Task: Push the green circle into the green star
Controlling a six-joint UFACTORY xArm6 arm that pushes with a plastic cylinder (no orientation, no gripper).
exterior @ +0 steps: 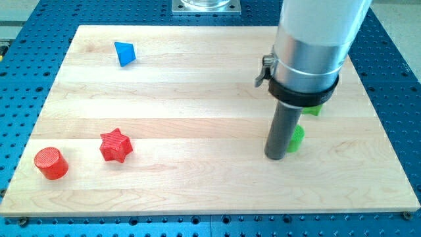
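My tip (275, 157) rests on the board at the view's right of centre. A green block (297, 137) touches the rod on its right side; the rod hides most of it, so I cannot tell its shape. A second green block (312, 110) peeks out just above it, under the arm's silver collar, mostly hidden; its shape is also unclear. The two green blocks lie close together, a small gap apart.
A blue triangle-like block (124, 53) sits at the view's top left. A red star (116, 145) and a red circle (51, 163) sit at the bottom left. The wooden board (197, 99) lies on a blue perforated table.
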